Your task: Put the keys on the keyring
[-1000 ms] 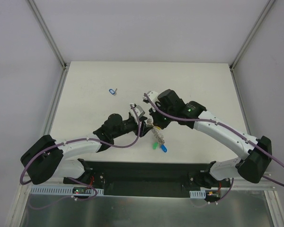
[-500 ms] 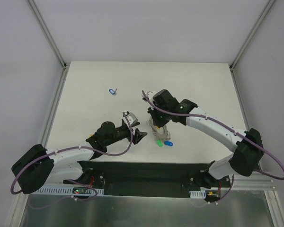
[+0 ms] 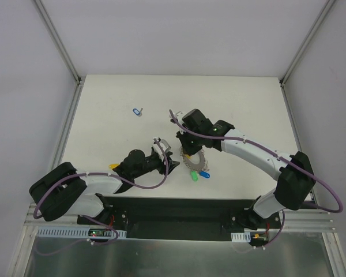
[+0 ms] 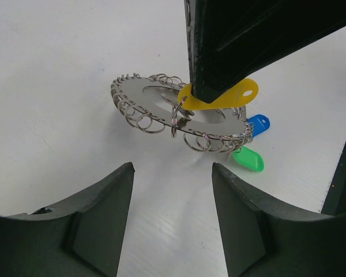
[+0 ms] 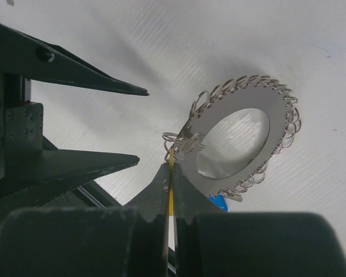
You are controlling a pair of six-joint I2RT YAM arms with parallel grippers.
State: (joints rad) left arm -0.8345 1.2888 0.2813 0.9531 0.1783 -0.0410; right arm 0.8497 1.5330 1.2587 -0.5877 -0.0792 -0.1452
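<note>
Here the right gripper point(image 5: 170, 168) is clenched on the yellow key point(image 4: 233, 93) and holds it at the rim of the keyring point(image 4: 139, 95). The keyring hangs above the white table point(image 3: 248, 104) between the 2 arms. The left gripper point(image 4: 173, 173) is spread wide, grasping nothing, just beside the ring. A blue key point(image 4: 258, 124) and a green key point(image 4: 248, 159) hang at the ring's rim. 2 stray keys lie well apart.
</note>
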